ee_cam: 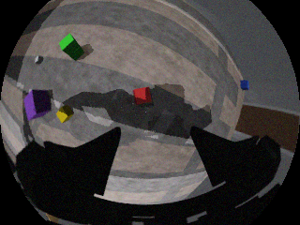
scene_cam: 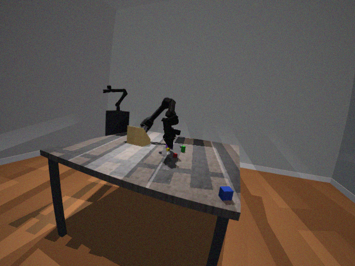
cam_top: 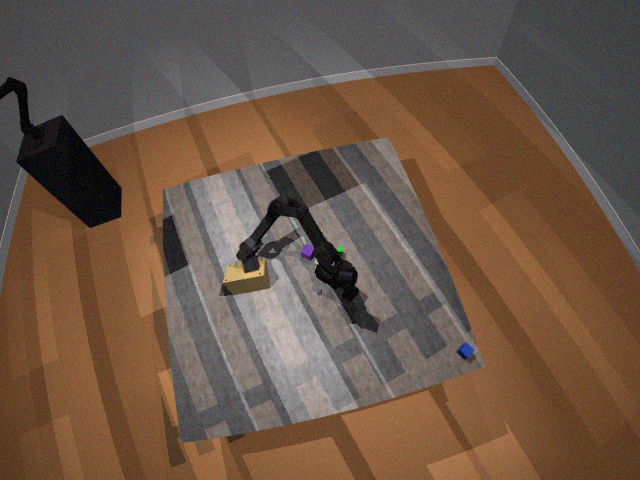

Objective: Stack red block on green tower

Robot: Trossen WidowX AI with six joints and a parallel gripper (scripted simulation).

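Observation:
The red block (scene_cam: 175, 155) (ee_cam: 142, 96) lies on the table, in the wrist view just beyond the space between the fingertips; in the top view the arm hides it. The green tower (cam_top: 339, 249) (scene_cam: 183, 149) (ee_cam: 71, 47) stands upright, at the upper left in the wrist view. My gripper (ee_cam: 157, 130) is open and empty. It points down above the table, near the red block, with its fingers wide apart in the wrist view.
A purple block (cam_top: 307, 252) (ee_cam: 37, 104) and a small yellow block (scene_cam: 167, 149) (ee_cam: 65, 113) lie left of the red block in the wrist view. A small grey piece (cam_top: 319, 291) (scene_cam: 160, 152) lies nearby. A blue block (cam_top: 465, 350) (scene_cam: 226, 193) (ee_cam: 245, 84) sits near a table corner.

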